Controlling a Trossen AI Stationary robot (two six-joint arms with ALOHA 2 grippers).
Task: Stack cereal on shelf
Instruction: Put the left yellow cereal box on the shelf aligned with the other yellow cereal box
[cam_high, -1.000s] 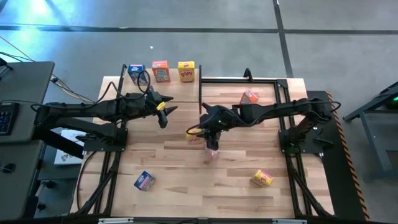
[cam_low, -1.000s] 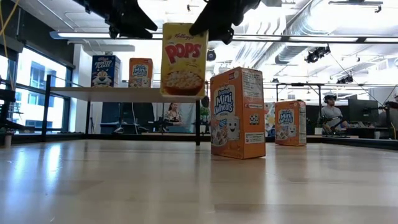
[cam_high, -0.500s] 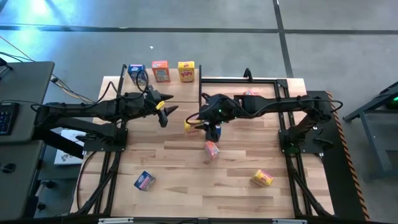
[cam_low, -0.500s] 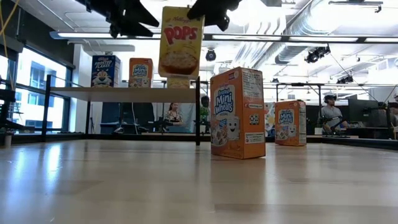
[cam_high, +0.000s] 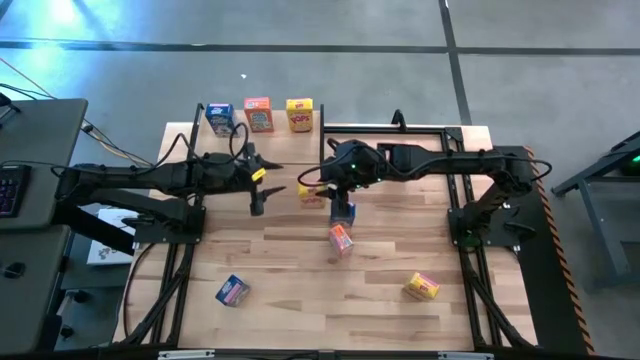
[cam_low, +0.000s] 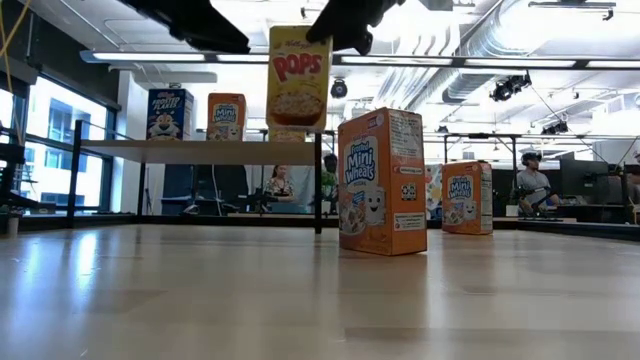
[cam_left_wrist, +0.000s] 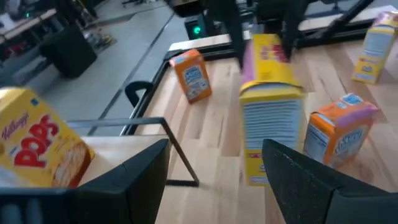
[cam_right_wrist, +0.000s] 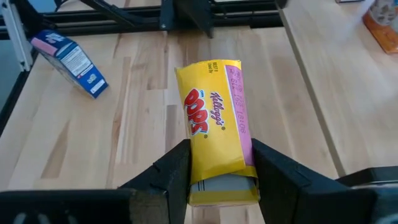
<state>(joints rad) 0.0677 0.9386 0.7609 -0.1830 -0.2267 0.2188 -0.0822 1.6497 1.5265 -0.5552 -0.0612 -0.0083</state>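
Across the planked wooden surface (cam_high: 300, 260), the two dark arms meet near the middle, above a grey floor; the low view looks into an open office with ceiling lights, windows and people seated at desks far behind. The right end effector (cam_right_wrist: 214, 168) is clamped shut on a yellow Pops box (cam_right_wrist: 214, 134), carried in the air with its printed front upright in the low view (cam_low: 298, 75). Just beside it, towards the shelf, the left end effector (cam_high: 257, 192) hangs with its fingers (cam_left_wrist: 311, 180) parted and nothing between them.

Beyond both end effectors stands the shelf (cam_low: 200, 150), a light board on thin black posts. It bears three boxes in a row: one blue (cam_high: 219, 116), one orange-red (cam_high: 258, 114), one yellow (cam_high: 299, 114).

Five boxes stand or lie off the shelf. An orange Mini Wheats box (cam_low: 382, 180) stands just below the right end effector with a blue box beside it, and a second orange box (cam_low: 467, 197) stands farther off. Another blue box (cam_high: 232, 290) and a yellow box (cam_high: 421, 287) lie well apart on the near side.

Nine boxes show in all: three blue, three orange, three yellow.
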